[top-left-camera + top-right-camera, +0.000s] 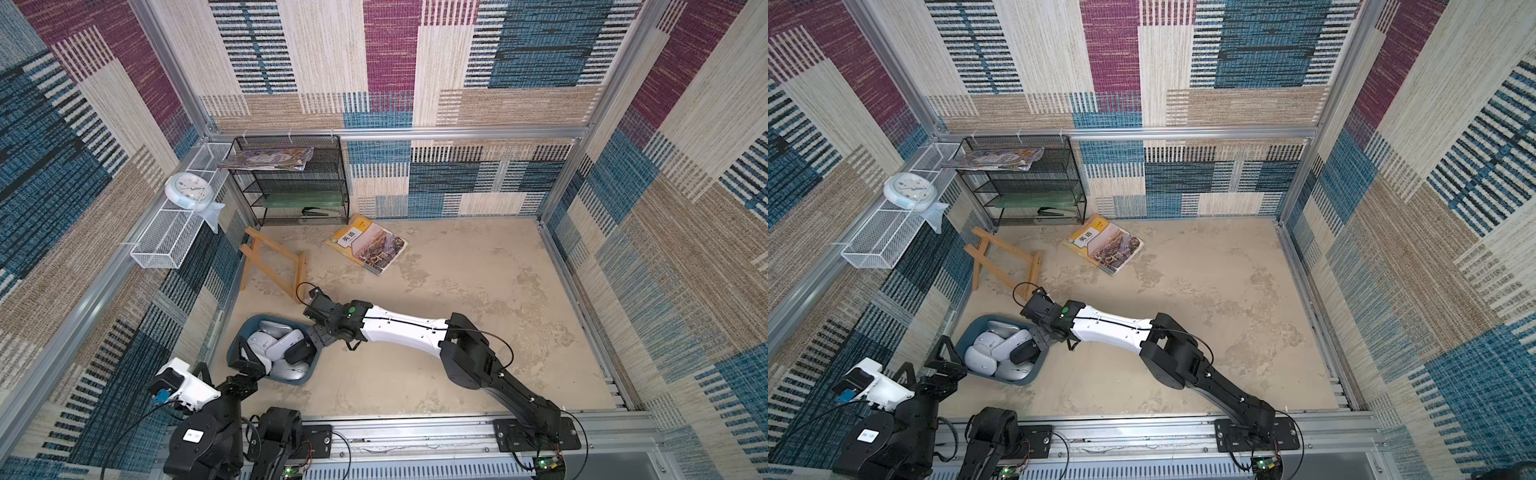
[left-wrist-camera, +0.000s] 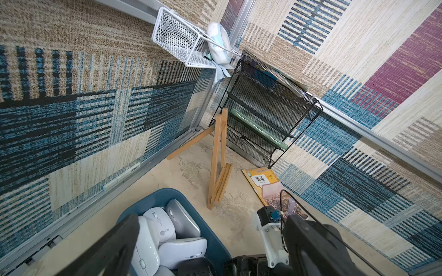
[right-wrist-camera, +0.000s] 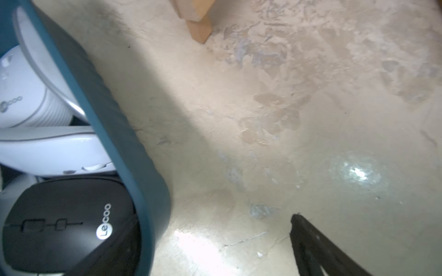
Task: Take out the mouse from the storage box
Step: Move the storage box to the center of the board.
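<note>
Right gripper (image 1: 309, 344) stands at the right-hand wall of the storage box (image 1: 291, 380), its jaws spread wide and holding nothing. In the right wrist view one finger (image 3: 311, 251) shows over bare tabletop outside the teal rim, and the other is over the black mouse. Just inside that rim this mouse (image 3: 67, 229) lies against the wall, with "Lecoo" printed in white near its rounded end. A white mouse (image 3: 21, 95) deeper in the box carries the same mark, only partly readable. More white and silver mice crowd the rest of the box.

The left gripper (image 1: 228, 363) hangs above the box's near-left corner, also wide apart and empty. A white sticker (image 1: 192, 436) on that arm's base has print too small to read.

The box sits at the front-left of the table (image 1: 457, 353), near the left wall rail. One foot of a wooden easel (image 1: 274, 266) stands near its far side. Open tabletop stretches from the box's right wall to the right-hand rail. A book (image 1: 365, 245) with 英语 on its yellow-green cover lies well apart, toward the back.
</note>
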